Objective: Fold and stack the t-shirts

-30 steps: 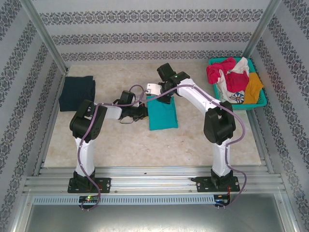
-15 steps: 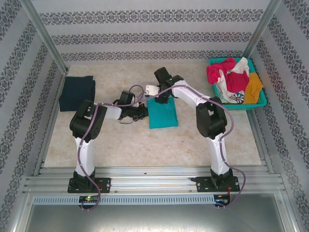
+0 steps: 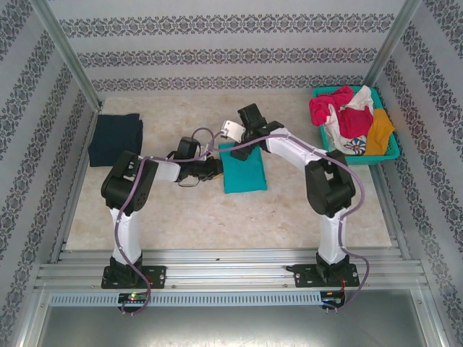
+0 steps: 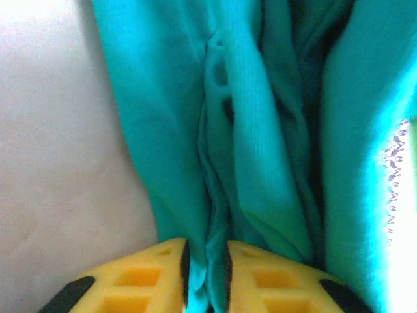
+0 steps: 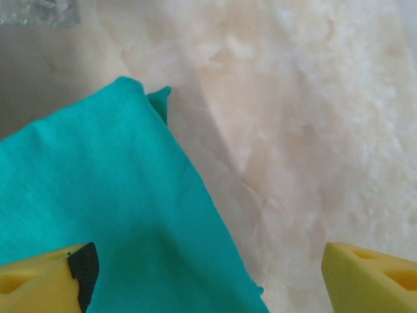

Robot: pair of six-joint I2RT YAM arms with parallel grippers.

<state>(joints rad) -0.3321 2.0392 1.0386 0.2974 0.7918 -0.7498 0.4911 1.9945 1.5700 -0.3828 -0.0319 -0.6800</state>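
Cream marbled tabletop (image 3: 217, 217), teal t-shirt (image 3: 243, 172); patterned walls (image 3: 231, 43)

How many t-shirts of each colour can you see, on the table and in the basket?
Teal folded t-shirt: 1
Dark navy folded t-shirt: 1
Magenta crumpled t-shirt: at least 1
White crumpled t-shirt: 1
Orange crumpled t-shirt: 1
Total: at least 5; the heap in the teal plastic lattice basket may hide more.

Folded teal cloth t-shirt (image 3: 244, 173) lies flat mid-bench (image 3: 217, 217). Folded dark navy t-shirt (image 3: 116, 139) lies far left. Magenta shirt (image 3: 354, 119), white shirt (image 3: 335, 131) and orange shirt (image 3: 379, 130) lie heaped far right.
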